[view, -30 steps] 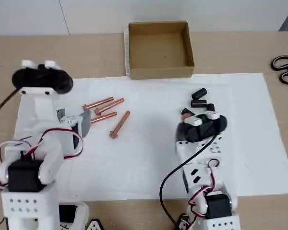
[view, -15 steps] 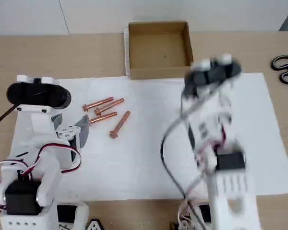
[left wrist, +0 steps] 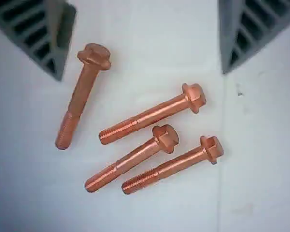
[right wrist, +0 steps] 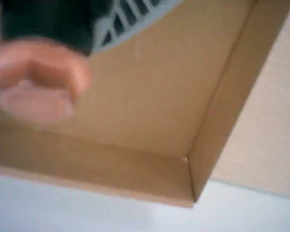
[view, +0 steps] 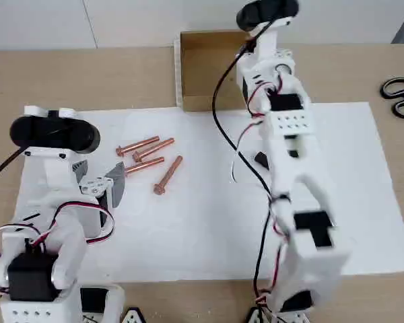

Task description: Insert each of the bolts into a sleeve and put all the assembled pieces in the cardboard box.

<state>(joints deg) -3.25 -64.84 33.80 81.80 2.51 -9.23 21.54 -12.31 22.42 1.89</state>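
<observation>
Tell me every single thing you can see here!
table: one, light wood.
paper: one sheet, white, spread on the table.
cardboard box: one, brown, at the paper's far edge.
bolts: four, copper, loose on the paper.
assembled piece: one, copper bolt in a black sleeve, blurred, held over the cardboard box.
small black piece: one, probably a sleeve, on the paper, right of the bolts.
scissors: one pair, black handles, at the right end of the table.
left gripper: one, grey fingers open above the bolts.
right gripper: one, grey fingers shut on the assembled piece.
</observation>
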